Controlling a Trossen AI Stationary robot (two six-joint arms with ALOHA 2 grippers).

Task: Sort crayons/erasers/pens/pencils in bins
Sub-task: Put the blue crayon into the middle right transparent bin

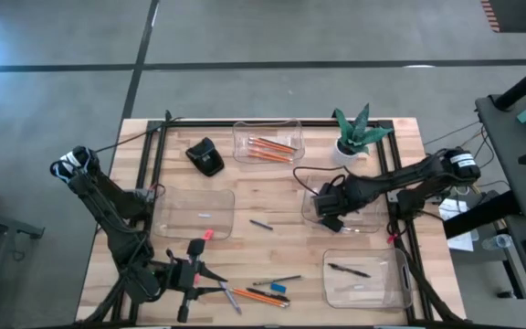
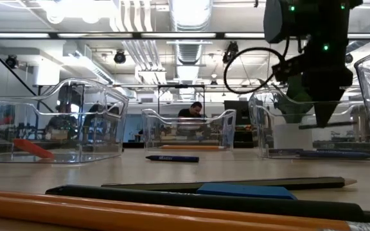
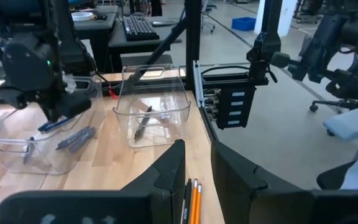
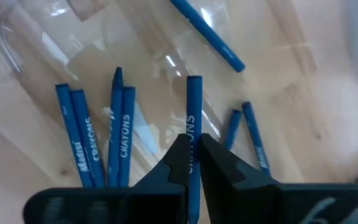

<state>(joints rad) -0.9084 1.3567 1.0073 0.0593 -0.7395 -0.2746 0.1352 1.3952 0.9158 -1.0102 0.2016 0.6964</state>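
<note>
My right gripper (image 4: 193,155) points down over the clear bin (image 1: 363,217) at mid right and is shut on a blue crayon (image 4: 193,106). Several blue crayons (image 4: 122,134) lie on that bin's floor. My left gripper (image 3: 197,152) hovers over the table's near left part (image 1: 213,274), open by a narrow gap with nothing between its fingers. Past it, two orange pencils (image 1: 265,295) and a black pen (image 2: 191,197) lie on the table. More pencils (image 1: 270,146) lie in the far bin, a pen (image 1: 348,270) in the near right bin. My right gripper pinches the blue crayon about mid-length, at its printed label (image 4: 193,134), between its two fingers. The fingers come from above, pointing down, and lie across the crayon. The crayon hangs roughly level (image 2: 329,125), clear above the bin's floor and the crayons in it.
A loose blue crayon (image 1: 261,224) lies mid-table. A fourth clear bin (image 1: 167,215) stands at centre left, a pink piece (image 1: 206,235) at its near corner. A black lump (image 1: 206,157) and a potted plant (image 1: 354,137) stand at the far side. A black frame (image 1: 400,183) borders the table.
</note>
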